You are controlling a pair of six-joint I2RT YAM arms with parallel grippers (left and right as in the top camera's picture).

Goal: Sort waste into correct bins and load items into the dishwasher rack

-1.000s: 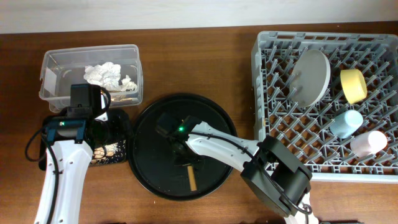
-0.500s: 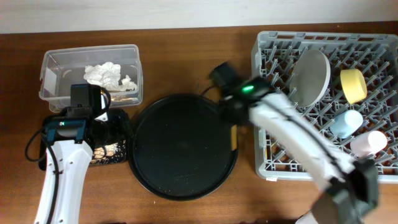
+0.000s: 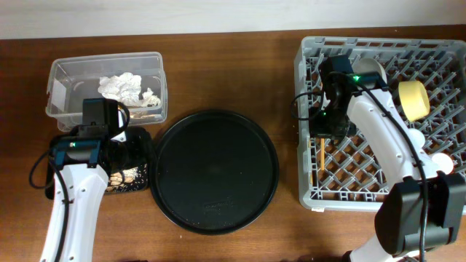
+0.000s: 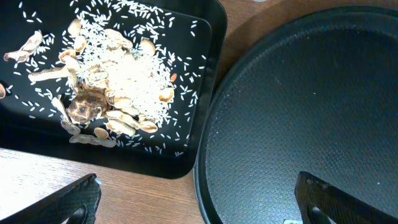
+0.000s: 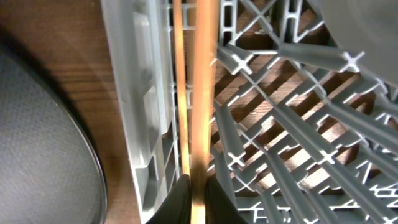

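1. The right pincer (image 3: 325, 129) hangs over the left side of the rack (image 3: 302, 87), which fills the right end of the worktop (image 3: 218, 65). It is clamped tight on one of the chopsticks (image 5: 198, 93).
2. The chopsticks run just inside the rack's left wall, their free ends pointing toward the near edge.
3. A yellow bowl (image 3: 412, 100) stands on edge among the pegs near the rack's far right corner.
4. The left pincer (image 4: 199, 205) is spread wide and holds nothing. It hangs above the gap between the flat tray (image 4: 186, 149) and the round tray (image 3: 215, 171).
5. Food scraps (image 4: 112, 93) lie on the flat tray near the left edge.
6. The tissue (image 3: 124, 87) sits in the clear tub (image 3: 65, 80) at the far left corner.
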